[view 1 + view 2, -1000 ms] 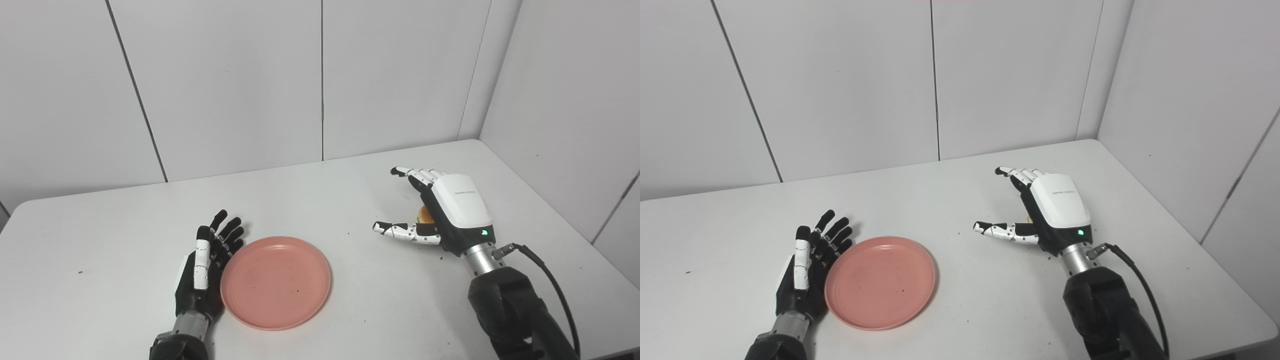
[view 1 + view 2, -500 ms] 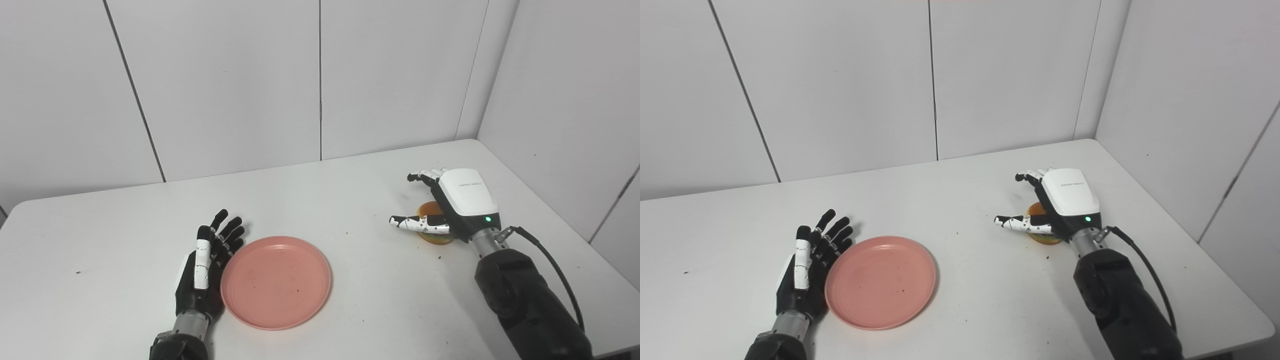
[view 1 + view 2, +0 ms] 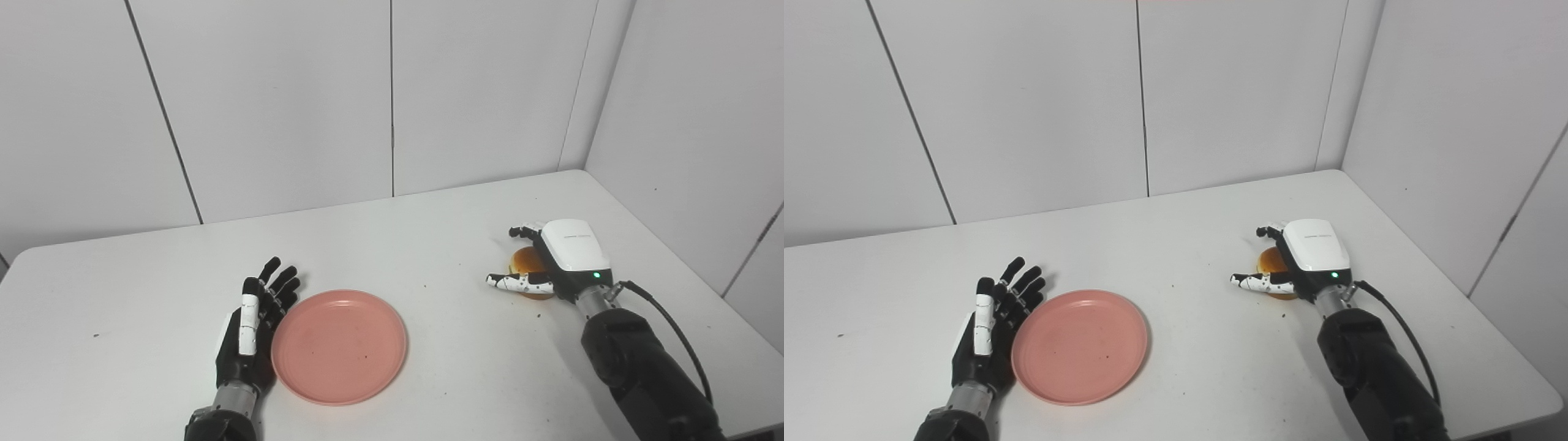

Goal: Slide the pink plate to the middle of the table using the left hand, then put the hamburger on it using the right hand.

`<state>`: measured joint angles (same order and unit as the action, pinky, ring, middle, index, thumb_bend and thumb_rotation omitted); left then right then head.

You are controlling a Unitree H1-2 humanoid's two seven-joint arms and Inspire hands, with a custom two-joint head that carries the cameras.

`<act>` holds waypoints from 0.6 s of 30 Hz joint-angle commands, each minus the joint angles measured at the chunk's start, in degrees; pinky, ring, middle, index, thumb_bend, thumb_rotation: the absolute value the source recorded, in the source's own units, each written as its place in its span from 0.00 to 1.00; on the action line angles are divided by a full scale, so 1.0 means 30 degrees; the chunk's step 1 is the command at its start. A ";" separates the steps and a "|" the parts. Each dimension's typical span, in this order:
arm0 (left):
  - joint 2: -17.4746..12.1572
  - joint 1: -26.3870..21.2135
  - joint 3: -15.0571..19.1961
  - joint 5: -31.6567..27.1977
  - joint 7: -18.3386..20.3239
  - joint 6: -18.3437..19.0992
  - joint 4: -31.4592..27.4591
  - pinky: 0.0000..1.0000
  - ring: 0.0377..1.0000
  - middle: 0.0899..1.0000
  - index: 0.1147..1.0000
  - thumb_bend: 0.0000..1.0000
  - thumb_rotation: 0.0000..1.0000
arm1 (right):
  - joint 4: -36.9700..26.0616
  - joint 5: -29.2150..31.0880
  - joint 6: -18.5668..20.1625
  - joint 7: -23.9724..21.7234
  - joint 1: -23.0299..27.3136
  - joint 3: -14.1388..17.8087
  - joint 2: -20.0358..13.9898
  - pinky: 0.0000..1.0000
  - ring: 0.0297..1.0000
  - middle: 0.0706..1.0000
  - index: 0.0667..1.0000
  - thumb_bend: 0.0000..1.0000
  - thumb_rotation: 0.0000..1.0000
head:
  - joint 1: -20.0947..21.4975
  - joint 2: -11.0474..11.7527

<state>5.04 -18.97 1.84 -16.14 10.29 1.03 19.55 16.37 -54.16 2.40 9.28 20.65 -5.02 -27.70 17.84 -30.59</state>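
With the pink plate [image 3: 339, 346] at 6 o'clock on the tabletop [image 3: 429, 233] beside my released left hand [image 3: 254, 318], my right hand [image 3: 551, 263] cups, unclenched, the hamburger [image 3: 525, 262] at 3 o'clock; closing off-centre could squeeze it out sideways.

Left hand [image 3: 254, 318] flat, fingers spread; right hand [image 3: 554, 260] low, fingers apart.

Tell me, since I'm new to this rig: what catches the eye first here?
The pink plate stands out, lying near the front of the white table with the open left hand at its left rim. Off to the right, the right hand cups over the hamburger, fingers spread around it.
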 commanded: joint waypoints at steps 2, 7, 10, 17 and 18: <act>0.0078 0.0565 -0.0092 0.0126 -0.0103 0.0603 0.0232 0.96 0.90 0.85 0.89 0.89 0.86 | -0.0099 0.0199 0.0120 0.0692 0.0987 -0.0095 -0.0467 0.72 0.69 0.68 0.66 0.78 0.78 | -0.0095 -0.0125; -0.0032 0.0715 -0.0151 0.0238 -0.0140 0.0664 0.0066 0.96 0.89 0.86 0.89 0.89 0.86 | 0.0421 0.0340 0.0405 0.0731 0.1034 -0.0405 -0.0434 0.72 0.69 0.67 0.66 0.78 0.79 | -0.0093 -0.0215; -0.0067 0.0764 -0.0185 0.0227 -0.0142 0.0749 0.0011 0.96 0.90 0.87 0.89 0.90 0.86 | 0.0753 0.0518 0.0423 0.0752 0.1052 -0.0515 -0.0423 0.71 0.69 0.67 0.66 0.79 0.80 | -0.0093 -0.0270; -0.0089 0.0772 -0.0259 0.0218 -0.0070 0.0800 0.0114 0.96 0.90 0.89 0.88 0.90 0.85 | 0.1330 0.1341 0.0825 0.0318 0.1054 -0.0592 -0.0150 0.61 0.66 0.68 0.67 0.81 0.77 | -0.0173 -0.0331; -0.0094 0.0763 -0.0260 0.0210 -0.0068 0.0815 0.0123 0.96 0.90 0.89 0.88 0.90 0.85 | 0.1403 0.1456 0.0859 0.0301 0.1077 -0.0623 -0.0120 0.57 0.64 0.67 0.66 0.80 0.77 | -0.0176 -0.0338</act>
<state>4.97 -18.18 1.35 -16.08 10.29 1.05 18.49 21.36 -50.43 3.78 9.69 21.16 -7.01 -27.52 17.40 -31.55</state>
